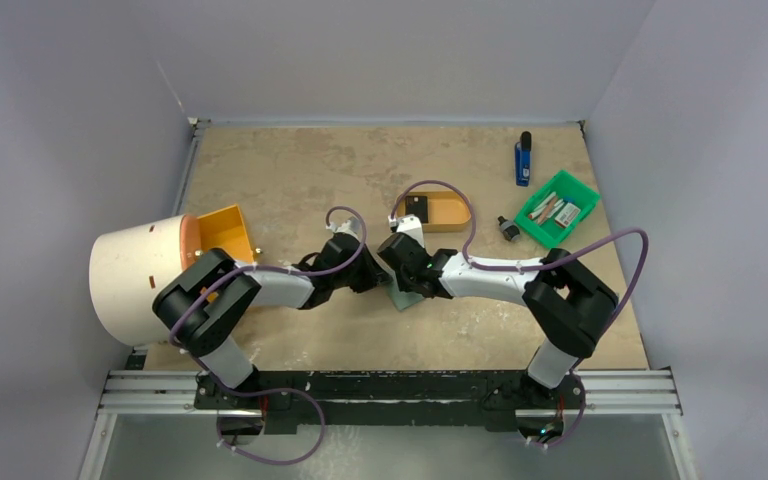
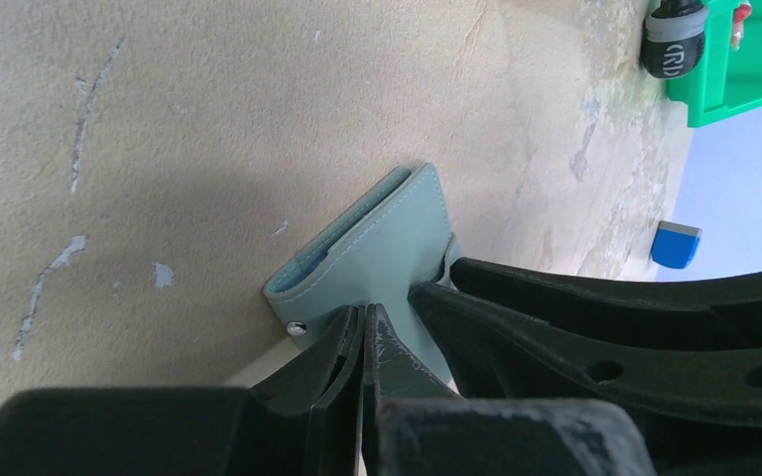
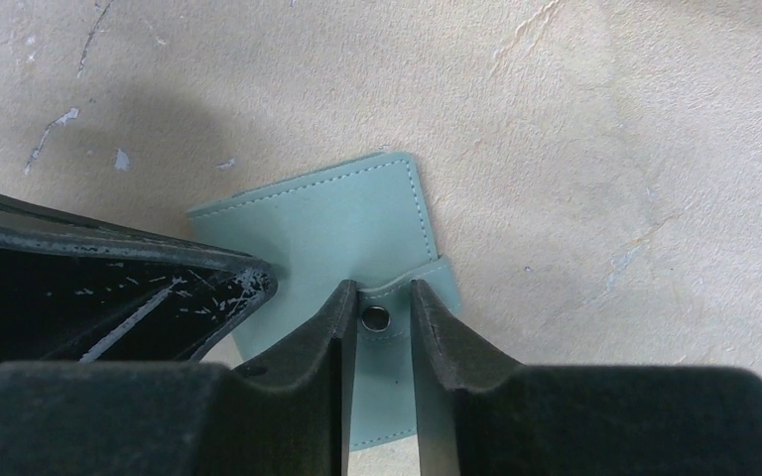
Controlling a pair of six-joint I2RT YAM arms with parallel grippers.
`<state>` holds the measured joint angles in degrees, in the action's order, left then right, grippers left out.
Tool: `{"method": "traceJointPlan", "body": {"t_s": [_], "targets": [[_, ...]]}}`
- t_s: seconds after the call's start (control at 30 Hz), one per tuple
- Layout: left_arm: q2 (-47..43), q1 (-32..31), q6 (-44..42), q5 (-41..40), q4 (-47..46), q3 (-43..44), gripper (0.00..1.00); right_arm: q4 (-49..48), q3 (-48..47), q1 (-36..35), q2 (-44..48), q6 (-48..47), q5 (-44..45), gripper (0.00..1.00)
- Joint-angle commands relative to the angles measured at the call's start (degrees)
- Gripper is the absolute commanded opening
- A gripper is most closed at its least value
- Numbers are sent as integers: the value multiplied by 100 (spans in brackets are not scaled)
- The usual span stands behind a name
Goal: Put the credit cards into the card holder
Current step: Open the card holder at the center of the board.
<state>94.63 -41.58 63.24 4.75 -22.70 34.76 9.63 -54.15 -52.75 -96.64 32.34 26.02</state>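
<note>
The sage-green card holder (image 1: 400,298) lies folded on the table between my two grippers; it also shows in the left wrist view (image 2: 397,233) and the right wrist view (image 3: 327,218). My left gripper (image 1: 378,278) (image 2: 367,309) is shut, its tips against the holder's cover near the snap. My right gripper (image 1: 407,282) (image 3: 377,290) has its jaws a narrow gap apart, over the snap tab (image 3: 382,347), with the metal snap (image 3: 375,317) between them. I cannot pick out any credit cards for certain.
An orange-yellow rectangular tray (image 1: 455,215) with a small black square item (image 1: 418,207) sits just behind the grippers. At the right are a green bin (image 1: 532,235) of small items, a blue object (image 1: 524,160) and a small black part (image 1: 506,229). At the left stand a yellow box (image 1: 225,232) and a large cream cylinder (image 1: 135,280).
</note>
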Motion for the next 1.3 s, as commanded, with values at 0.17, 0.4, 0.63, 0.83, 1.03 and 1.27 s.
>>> {"method": "traceJointPlan", "body": {"t_s": [0.17,0.4,0.63,0.83,1.03,1.27], "targets": [[-248,80,-408,-315,615,-57,0,463,54,55,115,144,225,10],[-119,80,-414,-375,550,-114,0,477,84,58,395,326,-116,0],[189,80,-399,-361,366,-134,0,538,172,63,634,477,-278,0],[187,80,-469,-357,470,-54,0,643,294,72,891,505,-182,0],[127,77,-501,-423,558,-29,0,644,410,93,1141,530,-124,0],[-2,68,-582,-436,727,124,0,821,1017,899,1999,841,-559,19]]}}
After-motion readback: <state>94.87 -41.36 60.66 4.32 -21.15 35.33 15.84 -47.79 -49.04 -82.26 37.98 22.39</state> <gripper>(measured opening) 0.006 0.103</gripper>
